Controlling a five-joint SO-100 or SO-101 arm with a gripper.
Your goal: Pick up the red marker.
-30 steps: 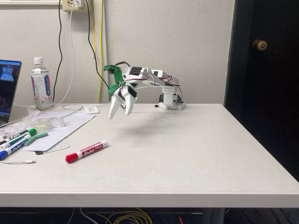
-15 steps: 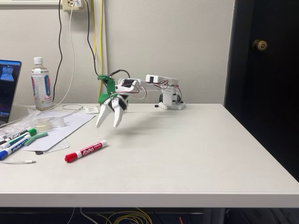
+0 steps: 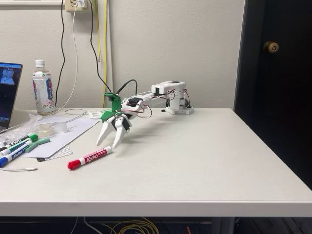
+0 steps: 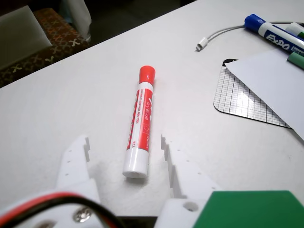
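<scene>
1. The gripper (image 3: 110, 144) is open. Its two white fingers are spread apart and hold nothing.
2. In the fixed view the gripper hangs low over the table (image 3: 204, 156), with its tips pointing down, right at the white end of the red marker (image 3: 90, 158).
3. In the wrist view the red marker (image 4: 139, 122) lies flat on the table (image 4: 71, 95), and its white end sits in the gap between the two fingers (image 4: 183, 168). I cannot tell if the fingers touch it.
4. The red marker lies on the table by itself, near the front left part of the table in the fixed view.
5. In the fixed view its long side runs from lower left to upper right. The red cap is at the left end, nearer the front edge, and the white end is at the right.
6. In the wrist view its long side runs almost straight up and down the picture. The red cap points away from the gripper, and the white end points toward it.
7. More markers (image 3: 19, 146) with green and blue caps lie well apart at the left edge of the table, beside a white sheet (image 3: 63, 134).
8. A bottle (image 3: 43, 90) stands at the back left, and the arm (image 3: 161, 95) reaches out from its base at the back of the table.
</scene>
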